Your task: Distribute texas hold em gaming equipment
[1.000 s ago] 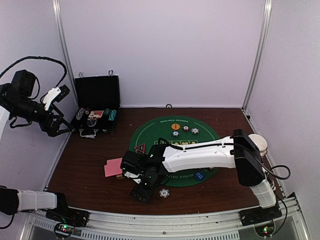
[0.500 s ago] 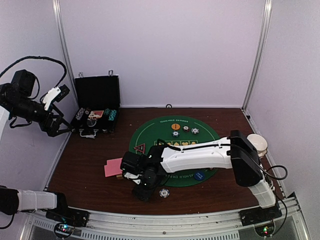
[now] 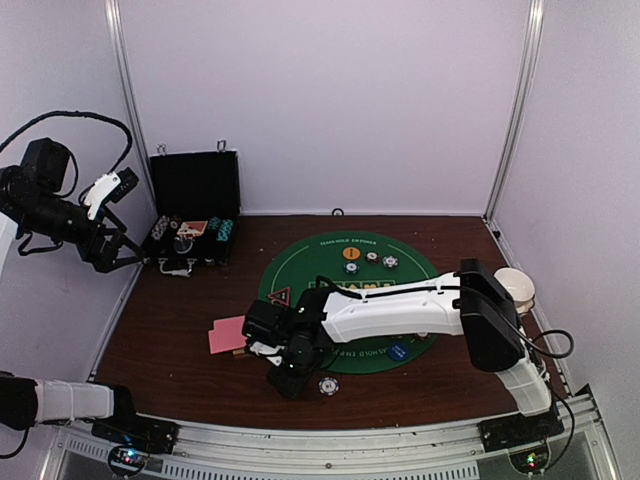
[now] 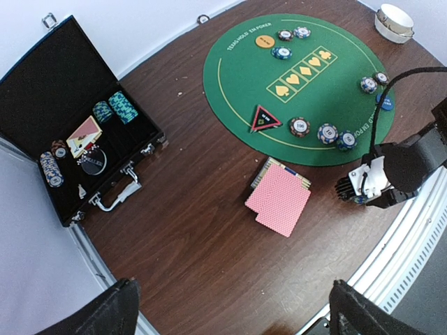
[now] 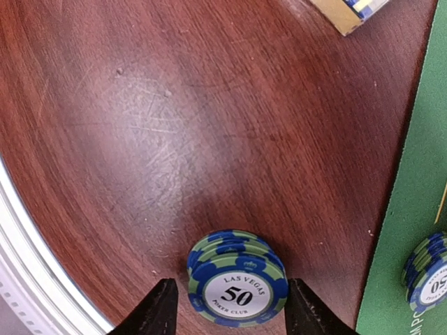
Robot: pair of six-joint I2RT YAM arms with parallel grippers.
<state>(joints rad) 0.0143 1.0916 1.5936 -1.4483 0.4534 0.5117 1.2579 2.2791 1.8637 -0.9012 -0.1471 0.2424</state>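
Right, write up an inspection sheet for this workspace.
Surface: brown wooden table, round green poker mat.
Job's things: pink-backed cards on the wood; chip stacks, orange disc, blue disc, triangular marker on the mat; 50 chip stack off it.
Clutter: open black case; white cup; card box under the cards.
Grippers: left gripper open, raised; right gripper closing astride the 50 chip stack.
Cables: black cable looped over left arm; black lead along right arm.
Surroundings: white walls.

Dark brown wooden worktop [image 5: 140, 125] gleams, glossy but finely scratched by its near edge. Blue-and-green striped plastic poker chip stack [image 5: 236, 289] there: smooth, with a shiny printed label. Round green cloth mat [image 4: 237, 91] looks matt. Pink-backed paper playing cards [image 4: 278, 199] look smooth.
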